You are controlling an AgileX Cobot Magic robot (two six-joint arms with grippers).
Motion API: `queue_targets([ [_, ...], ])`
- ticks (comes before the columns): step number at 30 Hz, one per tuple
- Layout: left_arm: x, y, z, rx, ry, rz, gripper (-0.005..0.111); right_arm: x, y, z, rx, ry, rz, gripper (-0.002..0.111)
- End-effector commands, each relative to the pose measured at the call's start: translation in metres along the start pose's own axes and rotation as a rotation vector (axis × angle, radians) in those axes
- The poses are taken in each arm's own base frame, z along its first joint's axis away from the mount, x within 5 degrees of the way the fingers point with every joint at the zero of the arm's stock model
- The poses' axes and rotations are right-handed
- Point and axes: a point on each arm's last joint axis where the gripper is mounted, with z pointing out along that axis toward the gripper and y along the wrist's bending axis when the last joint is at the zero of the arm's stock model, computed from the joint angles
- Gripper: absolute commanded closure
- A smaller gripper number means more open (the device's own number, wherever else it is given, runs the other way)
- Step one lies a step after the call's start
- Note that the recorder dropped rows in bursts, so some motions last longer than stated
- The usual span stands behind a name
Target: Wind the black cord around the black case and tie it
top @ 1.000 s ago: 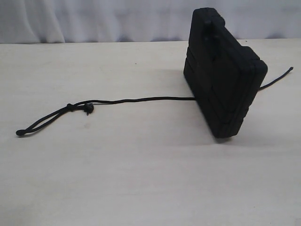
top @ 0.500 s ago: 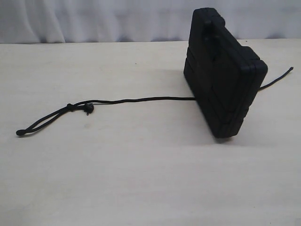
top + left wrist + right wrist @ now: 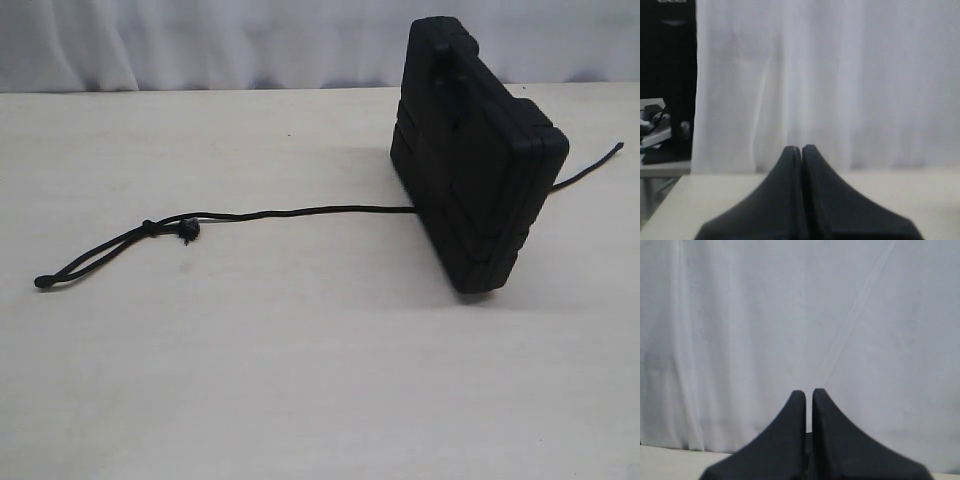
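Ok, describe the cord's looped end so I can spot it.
Start at the black case standing on the table. Follow the black cord from its base toward the exterior view's left. It ends in a narrow knotted loop; the other end, beyond the case, is plain.

A screened-off test bench, most likely in a lab.
A plain pale table stands before a white curtain hung as a blank backdrop. In the left wrist view, past the curtain's edge, a dark room shows a cluttered bench with cables and gear too blurred to name.
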Motion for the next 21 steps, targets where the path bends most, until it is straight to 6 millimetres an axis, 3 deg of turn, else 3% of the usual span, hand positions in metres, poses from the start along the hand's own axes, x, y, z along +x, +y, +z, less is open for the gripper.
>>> queue_targets([
  [1, -0.019, 0.006, -0.002, -0.023, -0.226, -0.393, 0.107, 0.006, 0.001, -0.011, -0.006, 0.023, 0.015, 0.104],
  [5, -0.023, 0.004, -0.003, 0.005, -0.219, -0.465, 0.107, 0.012, 0.000, -0.027, -0.007, -0.028, 0.015, 0.104],
  [8, -0.050, -0.003, -0.004, 0.045, -0.177, -0.395, 0.107, 0.014, 0.000, -0.039, -0.009, -0.064, 0.014, 0.104],
  [12, -0.085, -0.008, 0.005, 0.025, 0.057, -0.336, 0.107, 0.018, 0.000, -0.050, -0.010, -0.096, 0.014, 0.104],
  [16, -0.109, -0.021, 0.030, 0.111, 0.292, -0.193, 0.107, 0.017, 0.000, -0.054, -0.011, -0.115, 0.014, 0.104],
  [21, -0.104, -0.047, 0.086, 0.433, 0.667, -0.036, 0.107, 0.017, 0.001, -0.054, -0.013, -0.115, 0.021, 0.104],
])
